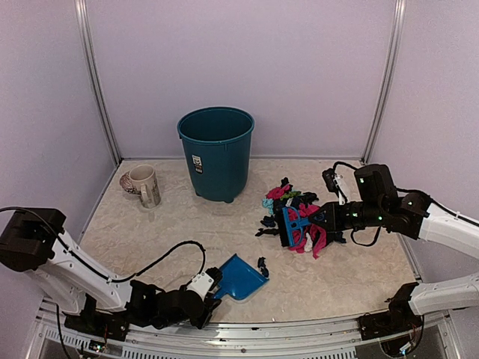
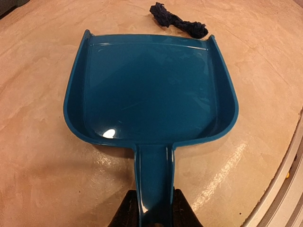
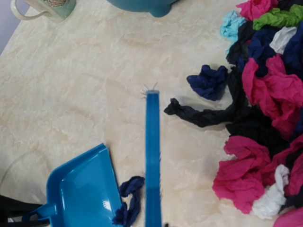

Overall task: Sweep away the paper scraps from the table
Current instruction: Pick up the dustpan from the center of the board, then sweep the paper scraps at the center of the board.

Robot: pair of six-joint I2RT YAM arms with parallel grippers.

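**Both claws closed on tools; scraps lie ahead of each**

Left claw (image 2: 155, 210) is clamped on the dustpan (image 2: 151, 94) handle, with one dark blue scrap (image 2: 179, 21) just beyond the pan's far lip. Right claw (image 1: 327, 218) is tight on the brush (image 3: 152, 156). The paper scraps (image 3: 265, 94) are heaped beside the brush on the table (image 2: 38, 165).

Soft, even overhead light fills the top view, leaving only faint shadows under the bin (image 1: 216, 153). The left wrist view is warmer, with a white glare spot on the dustpan (image 2: 151, 94) and a worktop (image 2: 42, 165) that bows at the edges. The right wrist view is soft, the brush (image 3: 152, 161) blurring near the lens.
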